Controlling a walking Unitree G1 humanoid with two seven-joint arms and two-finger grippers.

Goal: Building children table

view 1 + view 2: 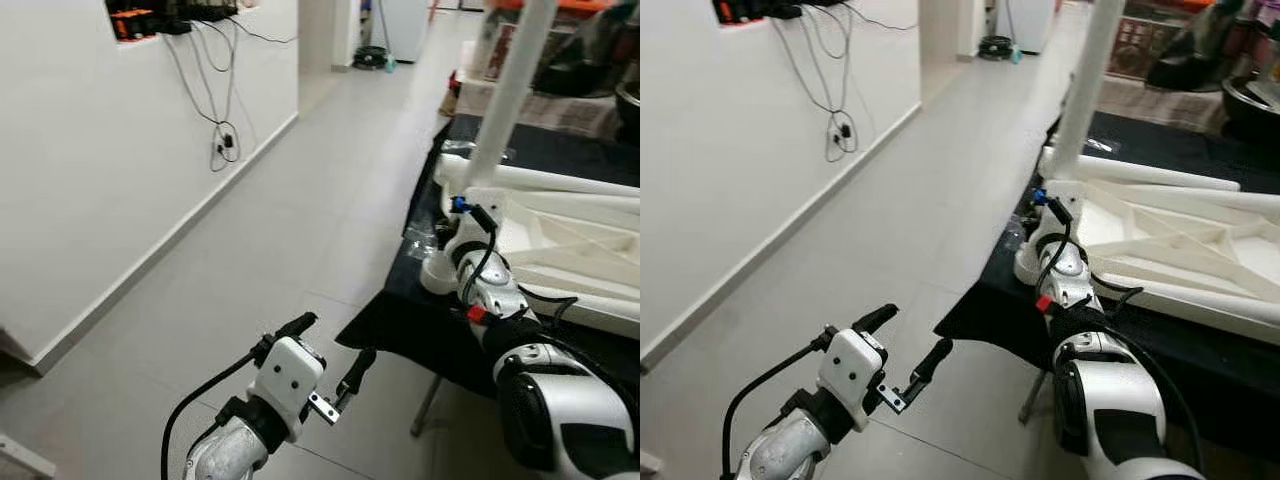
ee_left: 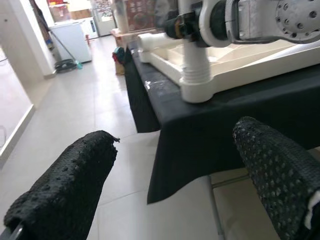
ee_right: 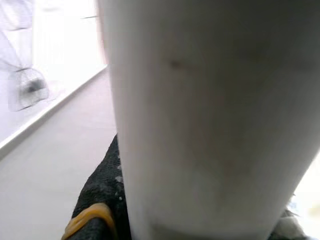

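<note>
Table frame [image 1: 560,225] and leg [image 1: 508,95]: smooth matt white plastic. Cloth [image 1: 400,320]: matt black fabric. Left fingers [image 2: 65,190]: rough, pebbled black. Floor [image 1: 290,240]: glossy grey tile.

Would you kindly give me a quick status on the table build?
Left claw open, idle over floor. Right claw at the upright white leg, seemingly gripping it. Leg stands in corner of upturned table top on black cloth. Nothing blocking.

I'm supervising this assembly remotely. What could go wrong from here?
The right gripper grips the upright white leg low down, so the tall leg could lean or bind in its socket. The white tabletop lies near the black table's edge and might get nudged off. The left gripper hangs open, offering no bracing.
</note>
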